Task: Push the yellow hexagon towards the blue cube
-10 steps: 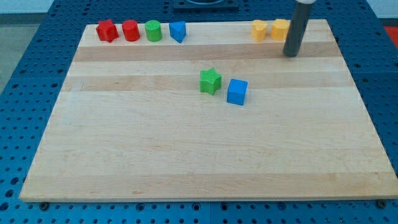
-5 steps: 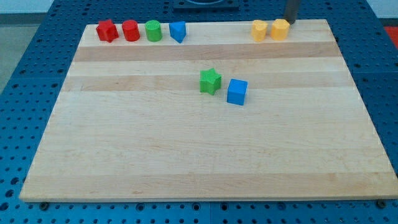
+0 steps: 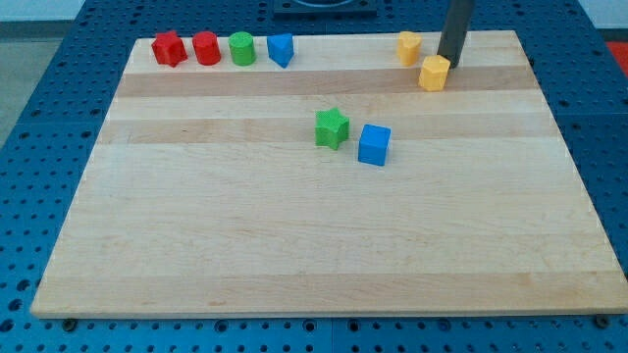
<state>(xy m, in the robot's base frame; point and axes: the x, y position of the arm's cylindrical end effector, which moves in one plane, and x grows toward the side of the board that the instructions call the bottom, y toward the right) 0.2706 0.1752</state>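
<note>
The yellow hexagon (image 3: 434,73) lies near the view's top right of the wooden board (image 3: 294,245). My tip (image 3: 451,63) stands just to its upper right, touching or almost touching it. The blue cube (image 3: 374,144) sits near the middle of the board, down and to the left of the hexagon. A green star (image 3: 332,127) sits just left of the blue cube.
A second yellow block (image 3: 408,46) stands at the top edge, upper left of the hexagon. Along the top left are a red star (image 3: 169,48), a red cylinder (image 3: 206,48), a green cylinder (image 3: 242,47) and a blue block (image 3: 281,49).
The rod went up behind the top edge and came back down behind the hexagon. The yellow hexagon has slid down and slightly left, away from the other yellow block.
</note>
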